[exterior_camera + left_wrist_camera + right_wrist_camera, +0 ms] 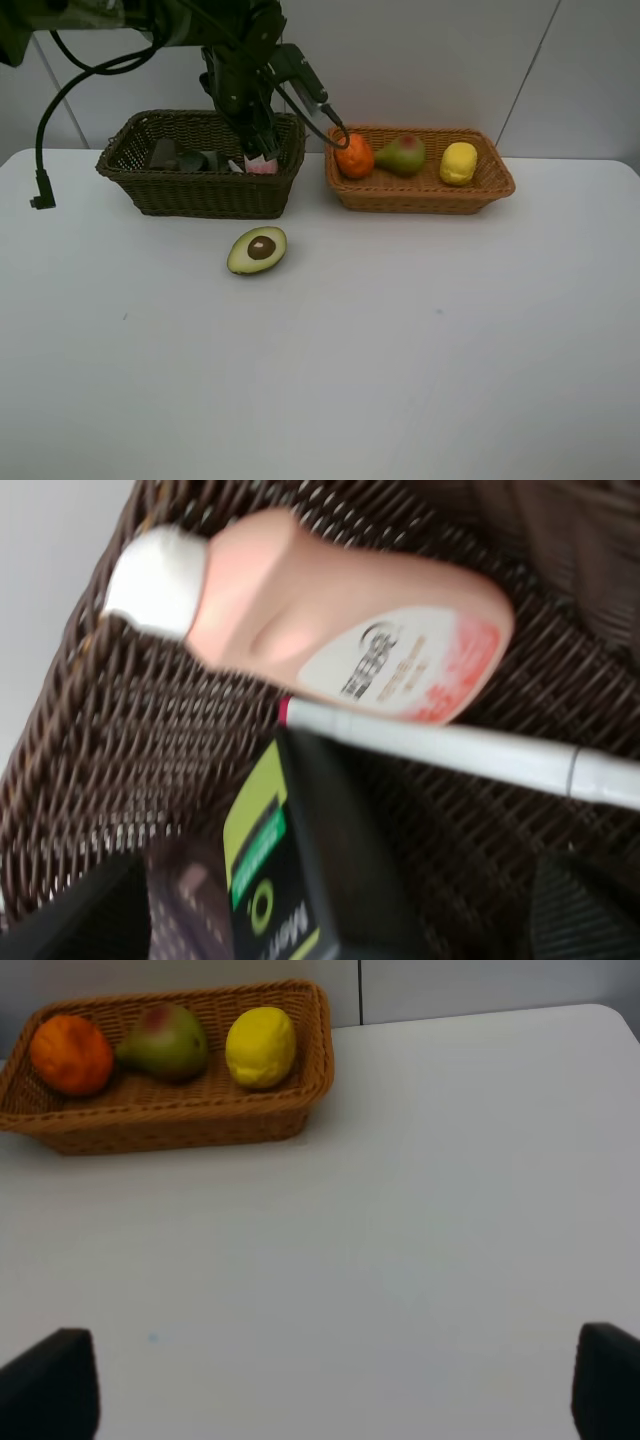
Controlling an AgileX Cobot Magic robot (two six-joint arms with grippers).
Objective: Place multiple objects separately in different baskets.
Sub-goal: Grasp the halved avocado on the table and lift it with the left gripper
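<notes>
Wicker dark basket (200, 190) under left gripper (258, 150), avocado half (257, 250) outside

A plain white surface (400, 380) fills most of the view, evenly lit (only soft shadows), backed by a pale grey panelled wall (450, 60) with thin seams.

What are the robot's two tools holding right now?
Nothing. The left tool hangs open over the small pink bottle in the dark wicker basket. The right tool is open over bare table.
</notes>
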